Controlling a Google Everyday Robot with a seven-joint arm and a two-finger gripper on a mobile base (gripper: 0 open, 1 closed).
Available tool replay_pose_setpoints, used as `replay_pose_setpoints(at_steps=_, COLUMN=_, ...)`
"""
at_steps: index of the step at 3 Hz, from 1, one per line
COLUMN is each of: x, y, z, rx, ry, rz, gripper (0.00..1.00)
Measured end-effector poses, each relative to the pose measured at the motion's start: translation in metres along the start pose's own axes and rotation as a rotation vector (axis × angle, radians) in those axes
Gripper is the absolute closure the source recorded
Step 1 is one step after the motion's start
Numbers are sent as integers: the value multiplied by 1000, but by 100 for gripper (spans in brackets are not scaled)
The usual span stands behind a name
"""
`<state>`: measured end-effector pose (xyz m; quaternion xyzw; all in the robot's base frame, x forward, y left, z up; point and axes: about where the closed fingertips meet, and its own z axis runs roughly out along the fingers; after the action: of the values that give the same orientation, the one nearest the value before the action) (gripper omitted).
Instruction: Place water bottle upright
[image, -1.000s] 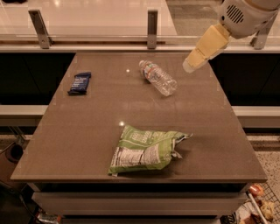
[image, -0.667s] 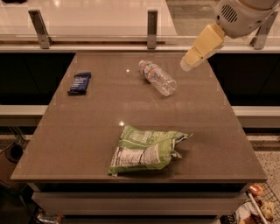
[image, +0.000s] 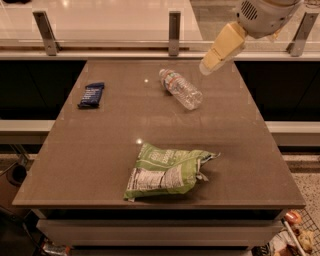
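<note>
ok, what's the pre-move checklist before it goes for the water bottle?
1. Water bottle in view and uncovered: ok.
2. Bottle upright: not ok. It lies on its side, white cap pointing toward the far edge of the table.
3. Gripper clear of the bottle: ok. It hangs up and to the right of the bottle in the camera view, not touching.
4. Neighbours out of the way: ok. The green chip bag and blue snack bar both lie apart from the bottle.
5. Spot to stand it: ok. There is bare tabletop beside the bottle.
</note>
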<state>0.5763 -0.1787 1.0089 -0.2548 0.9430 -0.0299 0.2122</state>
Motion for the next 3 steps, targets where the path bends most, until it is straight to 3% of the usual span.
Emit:
replay_pose_setpoints(at_steps=2, x=-47, y=17, z=30, rx=13, ry=61, rz=-46, gripper=0)
replay_pose_setpoints(at_steps=3, x=-58, y=26, z=51, rx=3, ry=107, rz=-46, gripper=0)
